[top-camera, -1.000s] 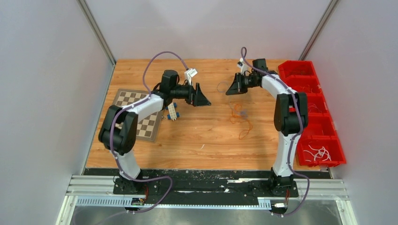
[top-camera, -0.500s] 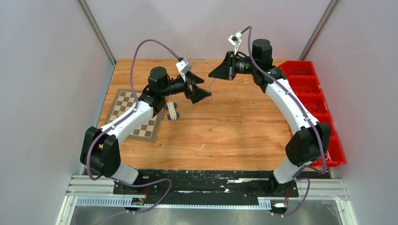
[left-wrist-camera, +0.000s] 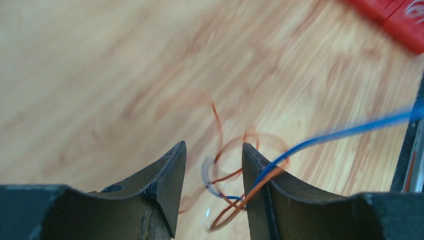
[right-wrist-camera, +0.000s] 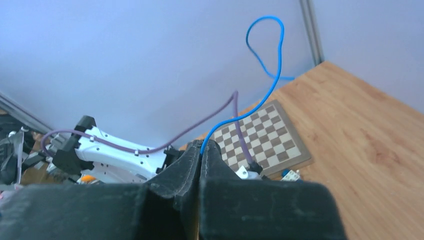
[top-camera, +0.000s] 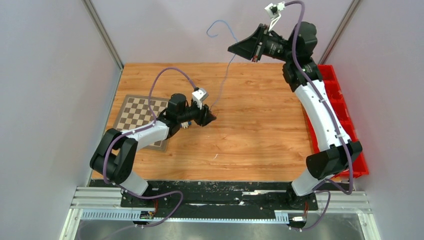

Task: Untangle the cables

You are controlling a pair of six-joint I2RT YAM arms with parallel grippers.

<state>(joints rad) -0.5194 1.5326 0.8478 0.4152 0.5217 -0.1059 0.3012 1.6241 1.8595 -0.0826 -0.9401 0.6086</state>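
The cables are thin strands. A blue cable [top-camera: 226,65] stretches from my raised right gripper [top-camera: 232,48] down to my left gripper [top-camera: 212,118], its free end looping in the air above. In the right wrist view my right gripper [right-wrist-camera: 201,146] is shut on the blue cable [right-wrist-camera: 265,95]. The left wrist view, which is blurred, shows my left gripper [left-wrist-camera: 212,147] low over the table with its jaws apart. Orange loops [left-wrist-camera: 228,176] and a pale strand [left-wrist-camera: 205,172] lie between them. The blue cable [left-wrist-camera: 340,132] crosses the right finger there.
A checkerboard mat [top-camera: 142,112] lies at the left under my left arm, with a small white-and-blue block [right-wrist-camera: 290,174] beside it. Red bins [top-camera: 357,160] line the table's right edge. Grey walls close in the back and both sides.
My right gripper has risen high towards the back wall, pulling the blue cable up off the table. My left arm has dropped towards the table and its jaws have narrowed around the strands.
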